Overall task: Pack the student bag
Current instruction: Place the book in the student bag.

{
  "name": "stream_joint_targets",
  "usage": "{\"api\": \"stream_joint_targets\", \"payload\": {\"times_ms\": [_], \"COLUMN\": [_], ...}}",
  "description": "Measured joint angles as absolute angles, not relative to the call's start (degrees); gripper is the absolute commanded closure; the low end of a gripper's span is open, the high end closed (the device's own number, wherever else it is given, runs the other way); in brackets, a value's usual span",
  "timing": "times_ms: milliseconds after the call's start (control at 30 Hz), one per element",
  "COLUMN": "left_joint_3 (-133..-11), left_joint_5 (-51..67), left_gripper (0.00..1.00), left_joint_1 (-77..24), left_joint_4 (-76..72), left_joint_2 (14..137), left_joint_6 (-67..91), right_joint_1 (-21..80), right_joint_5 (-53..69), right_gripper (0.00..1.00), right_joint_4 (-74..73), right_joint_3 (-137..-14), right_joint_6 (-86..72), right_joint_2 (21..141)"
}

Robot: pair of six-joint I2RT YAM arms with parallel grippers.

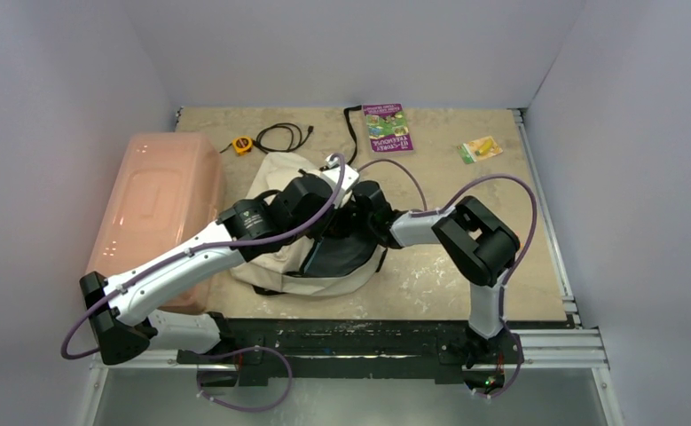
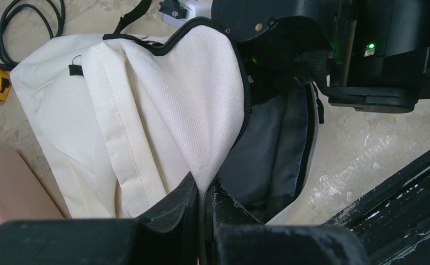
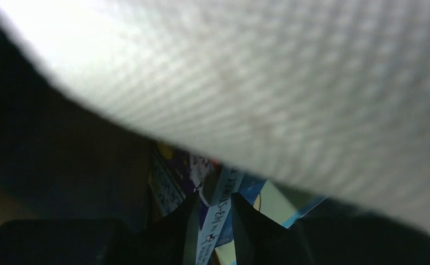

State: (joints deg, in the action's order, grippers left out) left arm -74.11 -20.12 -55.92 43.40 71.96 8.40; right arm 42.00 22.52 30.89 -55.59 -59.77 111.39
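The beige student bag (image 1: 275, 177) lies in the middle of the table with its dark inside open. My left gripper (image 2: 204, 189) is shut on the edge of the bag's cream flap (image 2: 201, 83) and holds it up. My right gripper (image 3: 215, 200) is inside the bag, under the cream fabric (image 3: 284, 83). It is opening, with a book (image 3: 219, 212) with a pale blue spine between its fingers. In the top view both wrists meet over the bag's opening (image 1: 346, 248), and both sets of fingers are hidden there.
A large pink bin (image 1: 155, 209) stands left of the bag. A purple book (image 1: 388, 127), a yellow-green packet (image 1: 481, 148), a yellow tape measure (image 1: 242, 145) and a black cable (image 1: 286, 136) lie along the far side. The black rail (image 1: 368, 333) marks the near edge.
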Motion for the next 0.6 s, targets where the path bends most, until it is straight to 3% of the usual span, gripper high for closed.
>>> {"api": "stream_joint_targets", "payload": {"times_ms": [133, 333, 600], "left_joint_3": [-72.1, -67.6, -65.7], "left_joint_5": [-20.0, -17.8, -9.9], "left_gripper": [1.0, 1.0, 0.98], "left_joint_1": [-55.9, -56.0, -56.0], "left_joint_4": [42.6, 40.4, 37.4], "left_joint_2": [71.4, 71.0, 77.2], "left_joint_6": [9.7, 12.6, 16.2], "right_joint_1": [40.0, 31.2, 28.3], "right_joint_5": [24.8, 23.4, 14.0], "right_gripper": [0.53, 0.39, 0.34], "right_joint_4": [29.4, 12.5, -8.4], "right_joint_3": [-53.8, -47.2, -46.2], "right_joint_6": [-59.0, -48.0, -36.5], "right_joint_2": [107.8, 87.7, 65.6]}}
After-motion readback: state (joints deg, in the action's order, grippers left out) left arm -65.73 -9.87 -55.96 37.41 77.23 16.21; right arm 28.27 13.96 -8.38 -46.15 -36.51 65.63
